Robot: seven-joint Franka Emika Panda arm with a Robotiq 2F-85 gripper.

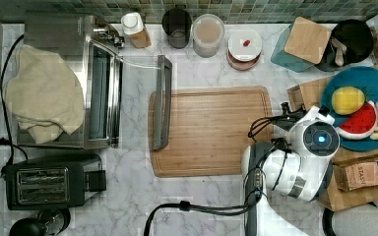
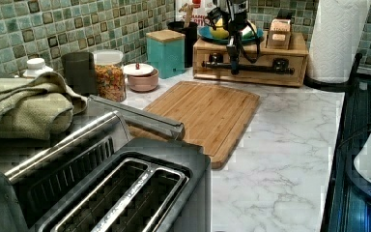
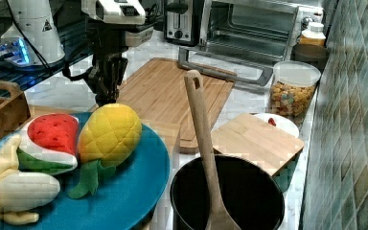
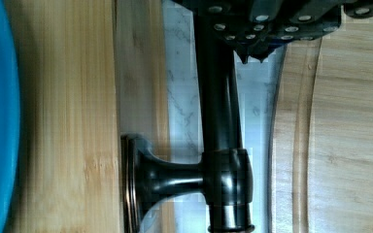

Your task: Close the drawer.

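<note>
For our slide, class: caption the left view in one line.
Robot gripper at the dark bar handle of the wooden drawer, beyond a cutting board.

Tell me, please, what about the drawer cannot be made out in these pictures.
- Inside of the drawer: left view, its own front panel hides it.
- Top of the wooden box: top view, the robot arm and the blue plate cover most of it.
- One end of the handle: wrist view, the gripper covers it.
- Any gap left at the drawer: left view, too small to tell.

Tool [image 3: 106, 88] beside cutting board [image 3: 172, 96]
</note>
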